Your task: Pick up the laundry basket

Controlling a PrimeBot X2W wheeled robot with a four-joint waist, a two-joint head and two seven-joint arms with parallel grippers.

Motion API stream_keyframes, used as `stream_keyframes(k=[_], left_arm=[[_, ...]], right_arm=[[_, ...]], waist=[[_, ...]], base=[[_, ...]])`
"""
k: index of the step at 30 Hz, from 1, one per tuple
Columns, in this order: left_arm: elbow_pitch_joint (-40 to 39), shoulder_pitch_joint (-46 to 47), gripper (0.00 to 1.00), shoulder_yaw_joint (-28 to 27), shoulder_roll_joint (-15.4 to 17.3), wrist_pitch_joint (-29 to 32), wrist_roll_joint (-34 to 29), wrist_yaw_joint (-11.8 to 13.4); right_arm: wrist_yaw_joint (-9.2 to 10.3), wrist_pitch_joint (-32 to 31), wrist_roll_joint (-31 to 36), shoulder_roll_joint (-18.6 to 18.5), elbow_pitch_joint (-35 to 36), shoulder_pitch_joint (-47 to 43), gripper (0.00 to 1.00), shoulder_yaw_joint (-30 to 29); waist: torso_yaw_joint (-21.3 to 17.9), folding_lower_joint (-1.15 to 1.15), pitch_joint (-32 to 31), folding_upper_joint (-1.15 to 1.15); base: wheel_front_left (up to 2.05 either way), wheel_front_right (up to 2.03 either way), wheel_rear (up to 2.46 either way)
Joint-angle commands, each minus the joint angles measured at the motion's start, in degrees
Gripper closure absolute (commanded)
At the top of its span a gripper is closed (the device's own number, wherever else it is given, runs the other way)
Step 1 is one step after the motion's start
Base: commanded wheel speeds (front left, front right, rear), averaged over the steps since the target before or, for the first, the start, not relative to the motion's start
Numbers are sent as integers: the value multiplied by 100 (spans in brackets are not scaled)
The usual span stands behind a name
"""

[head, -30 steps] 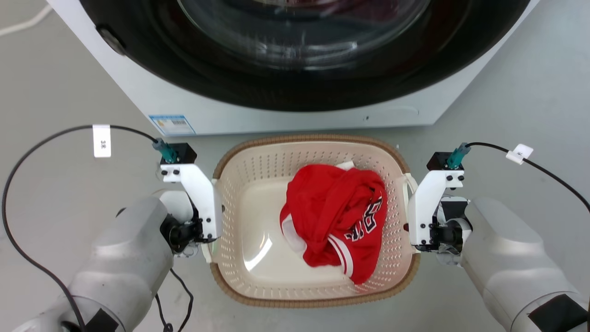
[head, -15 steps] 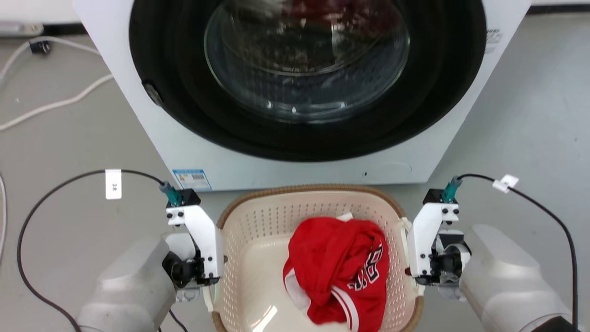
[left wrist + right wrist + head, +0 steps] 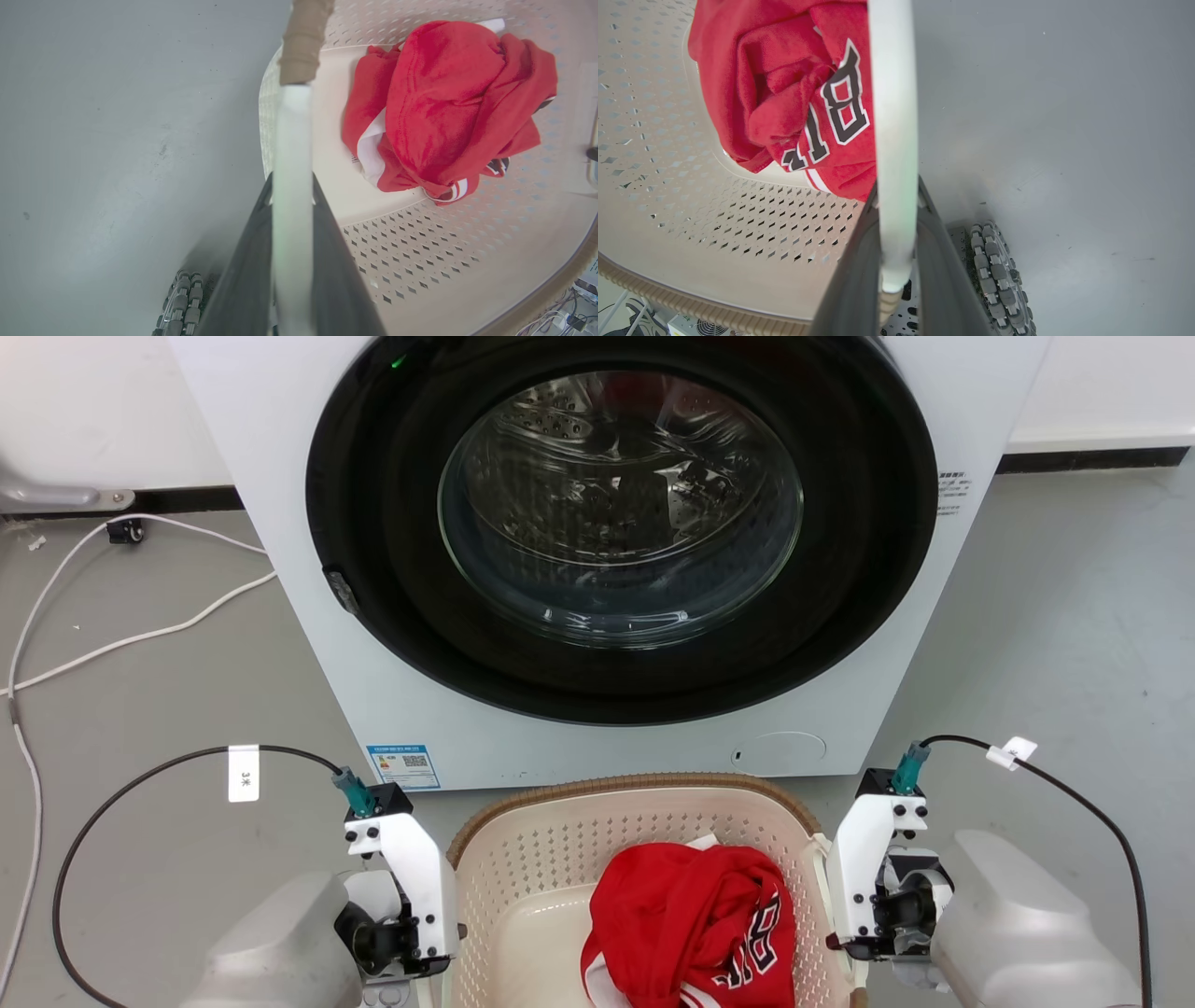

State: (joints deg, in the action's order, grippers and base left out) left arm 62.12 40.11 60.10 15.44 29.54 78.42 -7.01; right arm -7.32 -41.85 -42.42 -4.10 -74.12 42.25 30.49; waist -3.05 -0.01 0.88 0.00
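Pinching laundry basket (image 3: pixel 560 845) handles (image 3: pixel 292 140), left tool (image 3: pixel 292 181) and right tool (image 3: pixel 896 185) point mostly downward.

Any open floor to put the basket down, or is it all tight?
Widest bare floor: right of the washing machine. The left side has white cords trailing across it. Tight: the basket rim sits close to the machine's front.

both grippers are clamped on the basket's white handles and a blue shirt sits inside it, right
Not quite: the shirt is red, not blue, as the head view shows. The rest holds: the left gripper and the right gripper are each shut on a white handle of the laundry basket.
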Motion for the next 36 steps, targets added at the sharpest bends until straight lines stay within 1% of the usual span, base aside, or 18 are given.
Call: stream_keyframes(k=[1, 9, 21, 36], left_arm=[[-97, -69, 100, 5, -188, 24, 69, -83], [-67, -151, 100, 50, -206, 73, 134, -84], [-47, -177, 100, 90, -227, -13, 178, -84], [-48, -161, 100, 154, -238, -88, 212, -84]], right_arm=[[-30, 1, -12, 176, 57, -28, 100, -36], [-30, -3, 87, 187, 58, -130, 100, -119], [-30, 17, 166, 195, 58, -174, 100, -221], [-31, -116, -15, 200, 57, -241, 100, -127]], waist=[[8, 1, -28, 0], [37, 1, -101, 0], [31, 1, -156, 0], [34, 1, -188, 0]], base=[[0, 0, 0], [0, 0, 0], [0, 0, 0], [0, 0, 0]])
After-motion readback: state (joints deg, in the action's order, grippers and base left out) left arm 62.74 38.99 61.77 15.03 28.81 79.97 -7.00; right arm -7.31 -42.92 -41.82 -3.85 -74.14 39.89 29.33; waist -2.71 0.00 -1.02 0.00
